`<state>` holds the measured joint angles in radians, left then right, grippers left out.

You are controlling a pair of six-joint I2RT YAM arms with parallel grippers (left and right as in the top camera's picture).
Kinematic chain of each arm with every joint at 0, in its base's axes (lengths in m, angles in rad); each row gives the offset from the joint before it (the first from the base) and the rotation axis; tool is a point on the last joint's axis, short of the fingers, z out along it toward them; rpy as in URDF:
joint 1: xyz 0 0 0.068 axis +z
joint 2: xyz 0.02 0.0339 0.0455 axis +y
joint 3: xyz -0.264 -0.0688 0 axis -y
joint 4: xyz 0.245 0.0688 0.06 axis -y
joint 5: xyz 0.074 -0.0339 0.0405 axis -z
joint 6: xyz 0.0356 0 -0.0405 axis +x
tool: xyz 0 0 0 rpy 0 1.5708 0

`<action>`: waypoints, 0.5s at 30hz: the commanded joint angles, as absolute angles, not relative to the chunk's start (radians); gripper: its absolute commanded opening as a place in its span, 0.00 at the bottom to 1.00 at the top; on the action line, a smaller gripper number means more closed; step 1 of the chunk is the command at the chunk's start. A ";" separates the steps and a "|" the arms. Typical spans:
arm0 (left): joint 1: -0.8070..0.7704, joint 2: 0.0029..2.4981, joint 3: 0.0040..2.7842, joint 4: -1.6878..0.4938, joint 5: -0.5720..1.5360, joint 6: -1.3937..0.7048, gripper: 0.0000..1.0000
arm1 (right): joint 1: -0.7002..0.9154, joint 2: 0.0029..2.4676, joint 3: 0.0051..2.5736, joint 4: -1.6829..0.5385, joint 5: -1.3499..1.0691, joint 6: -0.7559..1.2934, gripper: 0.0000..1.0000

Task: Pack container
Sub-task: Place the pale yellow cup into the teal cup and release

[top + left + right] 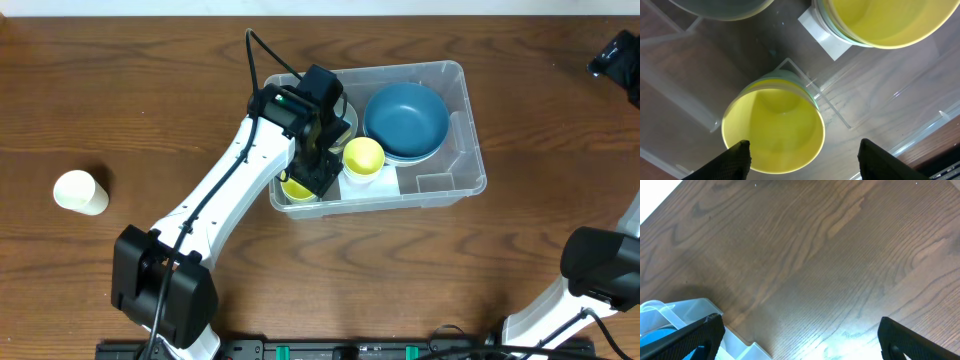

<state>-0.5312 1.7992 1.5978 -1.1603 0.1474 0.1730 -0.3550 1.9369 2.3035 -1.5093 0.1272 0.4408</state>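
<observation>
The clear container (468, 160) sits mid-table. It holds stacked blue bowls (405, 120), an upright yellow cup (363, 157) and a second yellow cup (293, 189) in its front left corner. My left gripper (322, 172) is over the container, just above that second cup. In the left wrist view the jaws (805, 162) are open, with the cup (772, 127) ahead of them and not gripped. The other yellow cup (880, 22) and a white label (825, 35) lie beyond. My right gripper (620, 58) is open and empty (800, 342) over bare table, far right.
A cream cup (80, 192) lies on the wooden table at the far left. The container's corner (675, 312) shows at the lower left of the right wrist view. The container wall (920, 135) runs close to the right of the left jaws.
</observation>
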 commanded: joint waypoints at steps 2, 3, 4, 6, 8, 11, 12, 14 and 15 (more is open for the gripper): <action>-0.527 1.782 1.652 -1.162 0.149 0.160 0.70 | -0.359 1.945 2.302 -1.511 0.130 0.456 0.99; -0.527 1.769 1.671 -1.164 0.150 0.160 0.70 | -0.359 1.945 2.302 -1.511 0.131 0.456 0.99; -0.527 1.753 1.694 -1.165 0.149 0.160 0.71 | -0.359 1.945 2.302 -1.511 0.131 0.456 0.99; -0.526 1.718 1.737 -1.164 0.145 0.159 0.72 | -0.359 1.945 2.302 -1.511 0.131 0.456 0.99; -0.519 1.675 1.784 -1.157 0.104 0.129 0.75 | -0.359 1.945 2.302 -1.511 0.131 0.456 0.99; -0.480 1.599 1.824 -1.134 -0.057 0.038 0.80 | -0.359 1.945 2.302 -1.511 0.131 0.456 0.99; -0.458 1.576 1.826 -1.127 -0.122 0.003 0.83 | -0.359 1.945 2.302 -1.511 0.131 0.456 0.99; -0.396 1.530 1.826 -1.123 -0.253 -0.056 0.85 | -0.359 1.945 2.302 -1.511 0.130 0.456 0.99; -0.361 1.514 1.826 -1.124 -0.303 -0.081 0.86 | -0.359 1.945 2.302 -1.511 0.131 0.456 0.99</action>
